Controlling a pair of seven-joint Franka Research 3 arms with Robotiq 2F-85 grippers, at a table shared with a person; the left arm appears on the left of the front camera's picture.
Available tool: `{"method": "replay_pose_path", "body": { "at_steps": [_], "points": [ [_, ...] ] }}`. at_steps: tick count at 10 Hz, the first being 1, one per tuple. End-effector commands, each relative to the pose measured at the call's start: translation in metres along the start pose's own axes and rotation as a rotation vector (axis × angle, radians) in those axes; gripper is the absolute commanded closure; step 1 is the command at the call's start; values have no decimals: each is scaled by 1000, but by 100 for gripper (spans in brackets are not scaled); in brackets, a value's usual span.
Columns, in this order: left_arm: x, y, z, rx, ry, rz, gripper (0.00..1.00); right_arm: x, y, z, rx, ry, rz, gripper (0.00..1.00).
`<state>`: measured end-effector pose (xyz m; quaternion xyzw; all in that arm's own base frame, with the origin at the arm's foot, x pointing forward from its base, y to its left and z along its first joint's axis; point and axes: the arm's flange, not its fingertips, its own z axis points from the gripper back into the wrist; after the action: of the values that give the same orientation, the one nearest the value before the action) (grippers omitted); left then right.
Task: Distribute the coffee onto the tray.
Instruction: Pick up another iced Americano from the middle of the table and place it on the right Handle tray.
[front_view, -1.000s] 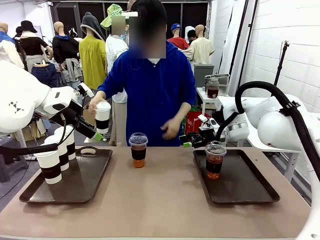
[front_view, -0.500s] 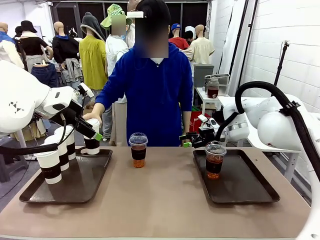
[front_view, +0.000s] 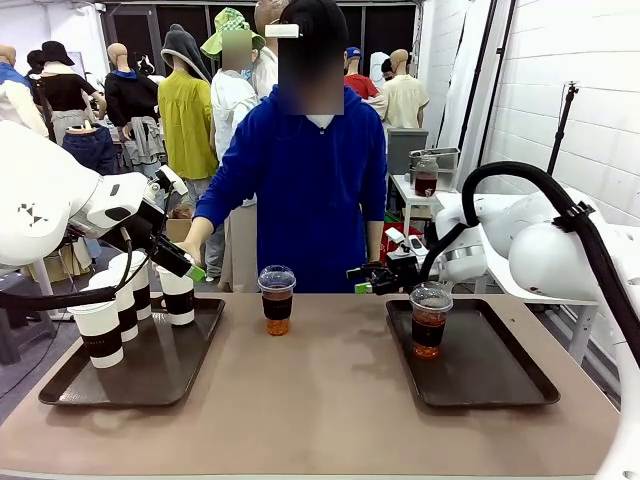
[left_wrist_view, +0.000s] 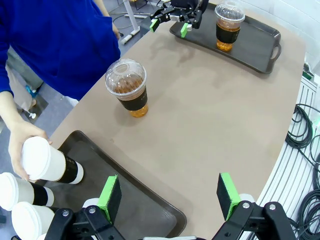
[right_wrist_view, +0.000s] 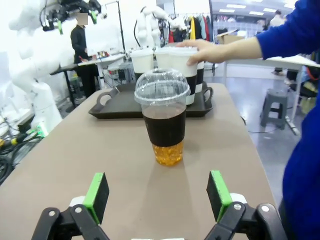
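Just above the counter, the right tool points level at the middle iced coffee, jaws apart. The left tool hangs open, while a person's hand grips a paper cup.

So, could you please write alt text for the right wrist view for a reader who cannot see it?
A clear dome-lidded cup of iced coffee stands on the brown table straight ahead of the open right claw. Behind it, a person's hand rests on a white paper cup on a dark tray.

Front camera faces the person across table; 2 wrist cameras share middle cup.
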<state>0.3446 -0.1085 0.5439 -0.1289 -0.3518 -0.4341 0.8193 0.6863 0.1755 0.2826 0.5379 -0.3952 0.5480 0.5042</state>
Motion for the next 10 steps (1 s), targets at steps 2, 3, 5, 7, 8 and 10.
{"method": "replay_pose_path", "body": {
  "at_steps": [2, 3, 5, 7, 8, 10],
  "points": [
    [-1, 2, 0, -3, -3, 2, 0, 3, 3, -32, -32, -21, 5, 0],
    [-1, 2, 0, -3, -3, 2, 0, 2, 2, -42, -24, -21, 4, 0],
    [-1, 2, 0, -3, -3, 2, 0, -2, -1, -59, -1, -5, -1, 0],
    [-1, 2, 0, -3, -3, 2, 0, -3, -4, -69, 27, 14, 6, 0],
    [-1, 2, 0, -3, -3, 2, 0, -3, -4, -69, 27, 24, 4, 0],
    [-1, 2, 0, -3, -3, 2, 0, -3, 1, -69, 34, 3, -7, 0]
  ]
}}
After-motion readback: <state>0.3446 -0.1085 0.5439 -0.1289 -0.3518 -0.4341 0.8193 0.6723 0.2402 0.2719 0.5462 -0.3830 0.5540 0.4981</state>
